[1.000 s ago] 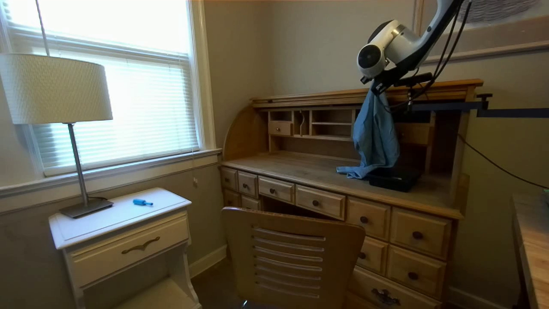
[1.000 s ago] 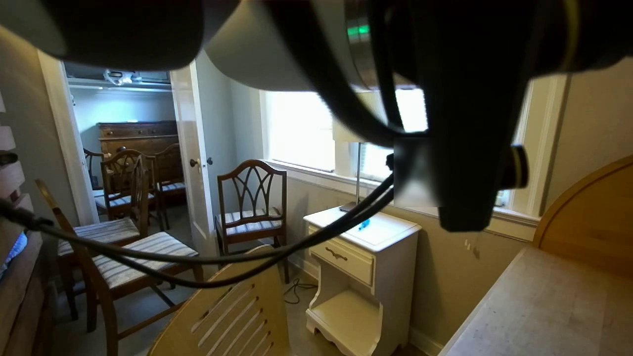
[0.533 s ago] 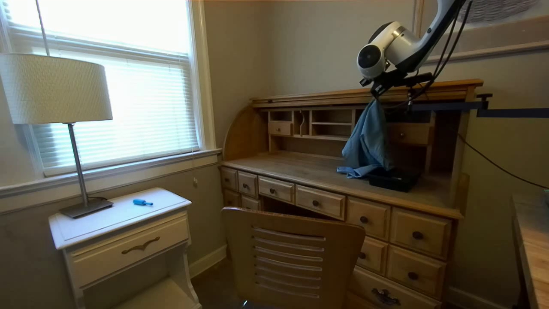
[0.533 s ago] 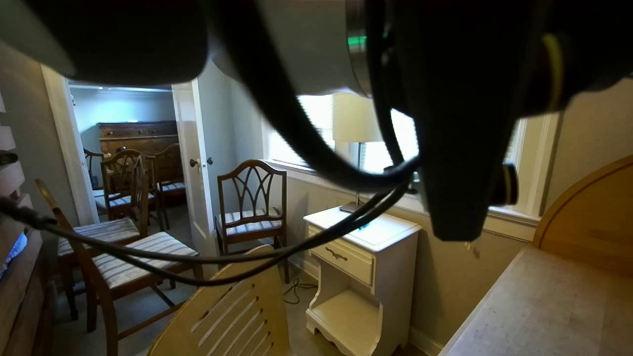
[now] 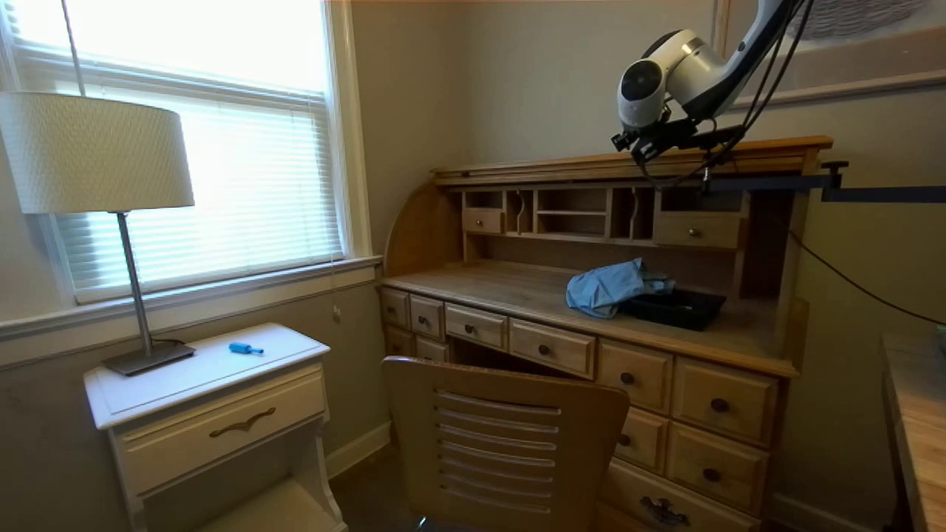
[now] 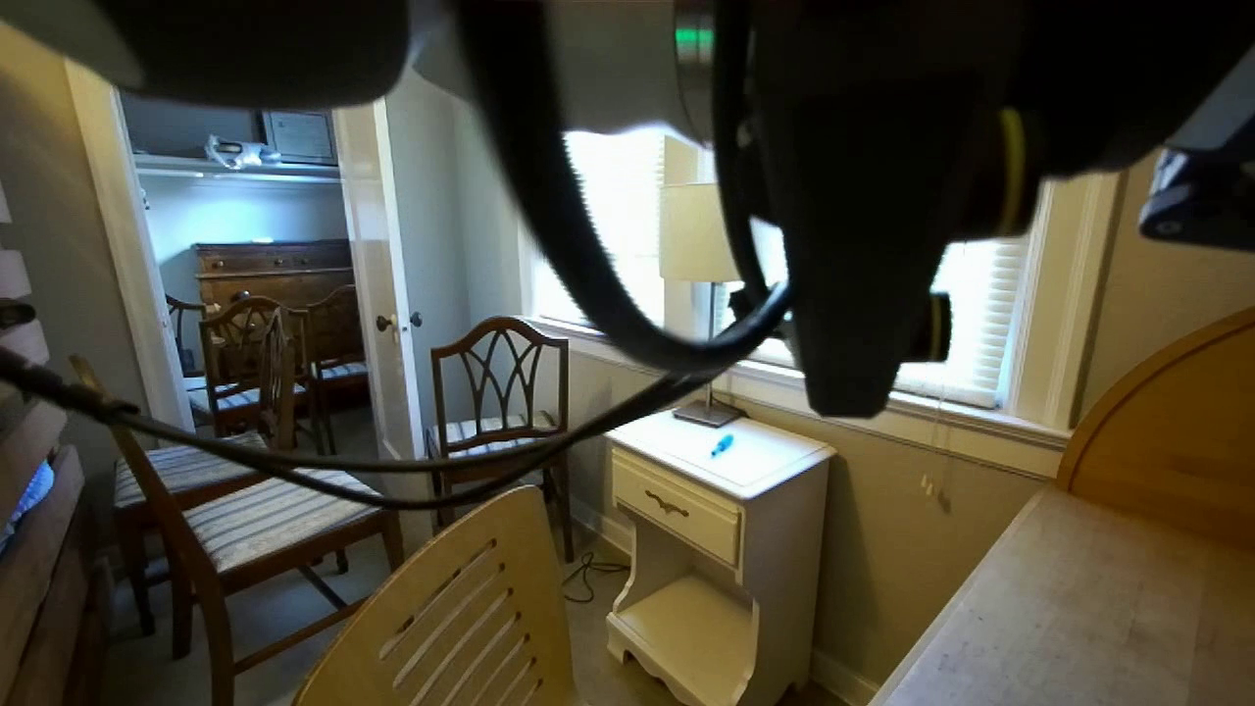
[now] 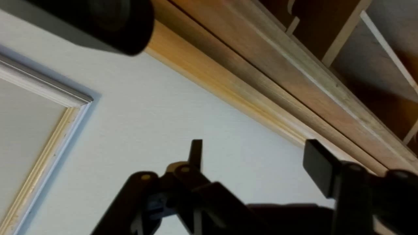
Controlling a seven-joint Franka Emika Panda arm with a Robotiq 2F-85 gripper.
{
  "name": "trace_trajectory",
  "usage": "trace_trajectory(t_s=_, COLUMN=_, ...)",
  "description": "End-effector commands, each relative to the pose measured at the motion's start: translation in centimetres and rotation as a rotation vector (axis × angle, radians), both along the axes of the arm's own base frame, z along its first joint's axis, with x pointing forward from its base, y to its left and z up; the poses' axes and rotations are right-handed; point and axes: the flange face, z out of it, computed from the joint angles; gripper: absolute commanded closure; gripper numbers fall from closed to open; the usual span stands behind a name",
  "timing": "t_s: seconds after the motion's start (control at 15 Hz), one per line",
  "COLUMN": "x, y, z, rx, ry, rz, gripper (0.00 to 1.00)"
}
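Evidently, per wrist view, our end effector (image 7: pixel 256 156) stands wide w/ nothing btwn the jaws. In an ext. view, we note the blue cloth (image 5: pixel 606 288) well below, crumpled on the tabletop (image 5: pixel 510 277), seemingly overlapping the black tray (image 5: pixel 669 318). For sound handling we'd advise vert. approach, pinching its raised fold, avoiding tray contact.

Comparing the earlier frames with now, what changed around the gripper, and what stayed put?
The gripper let go of the blue cloth: it hung down from the gripper before, and has collapsed into a crumpled heap on the desk, against the black tray. The gripper, now open and empty, shifted slightly down over the last half second. The tray, chair, lamp and nightstand stayed put.
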Motion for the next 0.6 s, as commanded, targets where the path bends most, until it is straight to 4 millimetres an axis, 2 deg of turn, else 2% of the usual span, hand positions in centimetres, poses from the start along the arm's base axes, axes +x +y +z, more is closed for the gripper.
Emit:
trace_trajectory(t_s=0.0, x=1.0, y=1.0, z=1.8, rx=0.073, ry=-0.08, rz=0.072, gripper=0.0)
trace_trajectory(t_s=0.53, x=5.0, y=6.3, z=4.5, rx=0.358, ry=-0.211, rz=0.372, gripper=0.0)
